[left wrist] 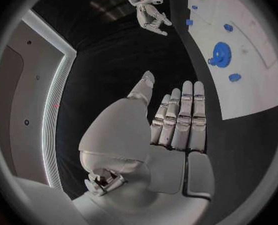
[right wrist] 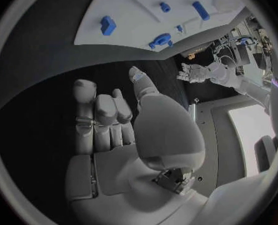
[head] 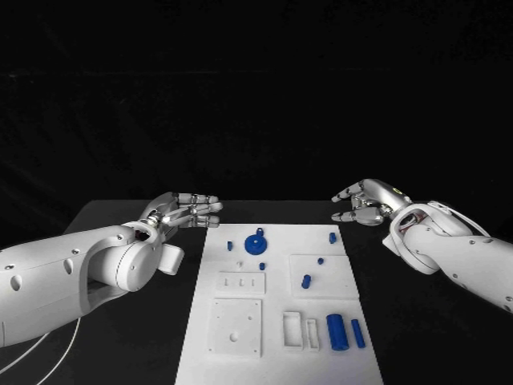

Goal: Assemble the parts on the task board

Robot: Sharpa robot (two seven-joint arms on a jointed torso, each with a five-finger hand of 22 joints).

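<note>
The task board (head: 326, 337) lies in the middle of the black tabletop (head: 118, 216), running from the near edge away from the robot. On its far half sits a blue gear-like disc (head: 256, 245) with a small blue peg (head: 261, 233) just beyond it, another small blue piece (head: 230, 246) to one side and one (head: 333, 237) near the far right edge. A short blue pin (head: 306, 281) lies on a raised square plate, and two blue cylinders (head: 347, 332) lie side by side near the front right corner.

Both hands hover off the board, at its far corners. The left hand (head: 185, 212) is empty, its fingers straight and close together. The right hand (head: 366, 202) is empty too, fingers loosely curled and apart.

Nothing is grasped yet, so the risks lie ahead: the pieces look small and smooth, and the cylinders would probably roll if nudged. A reach for one piece could brush its neighbour, or shift the board itself.

No brand, label or writing can be read.
</note>
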